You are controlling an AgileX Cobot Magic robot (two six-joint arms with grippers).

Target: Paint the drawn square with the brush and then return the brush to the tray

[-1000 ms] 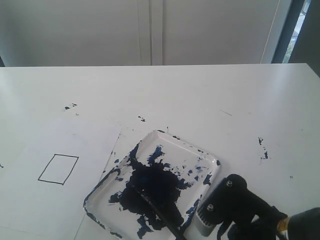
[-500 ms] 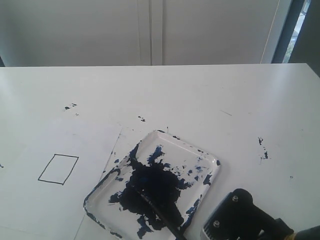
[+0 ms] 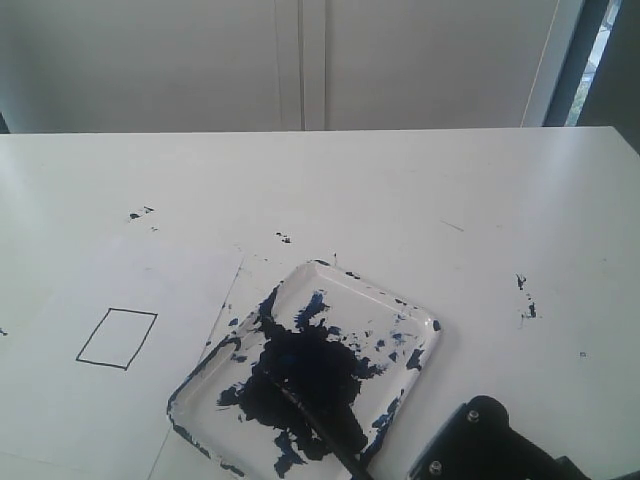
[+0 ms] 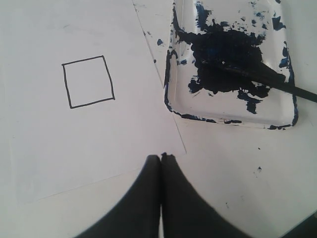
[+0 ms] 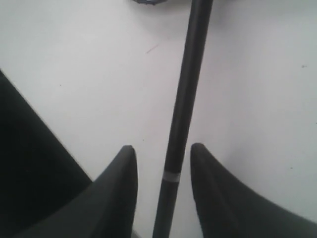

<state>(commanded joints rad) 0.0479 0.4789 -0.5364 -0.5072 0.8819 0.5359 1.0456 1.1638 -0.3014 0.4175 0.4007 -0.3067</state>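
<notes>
The clear tray [image 3: 407, 318], smeared with dark navy paint, sits near the table's front edge. The black brush [image 3: 318, 425] lies in it, tip in the blot, handle running off toward the front edge. In the right wrist view the brush handle [image 5: 187, 94] runs between the fingers of my open right gripper [image 5: 163, 147], with a gap on each side. Only the right arm's black body [image 3: 485, 443] shows in the exterior view. The drawn square [image 3: 117, 338] has a white interior. The left wrist view shows my left gripper [image 4: 161, 157] shut and empty above the paper's edge, near the square [image 4: 88, 81], the tray [image 4: 233, 121] and the brush [image 4: 277, 82].
The square is drawn on a white paper sheet [image 3: 120, 290] lying left of the tray. Small paint specks [image 3: 140, 213] [image 3: 526, 300] dot the white table. A wall stands behind the table's far edge.
The right arm has sunk toward the bottom edge of the exterior view, so less of it shows. The brush, tray and paper have stayed put.
</notes>
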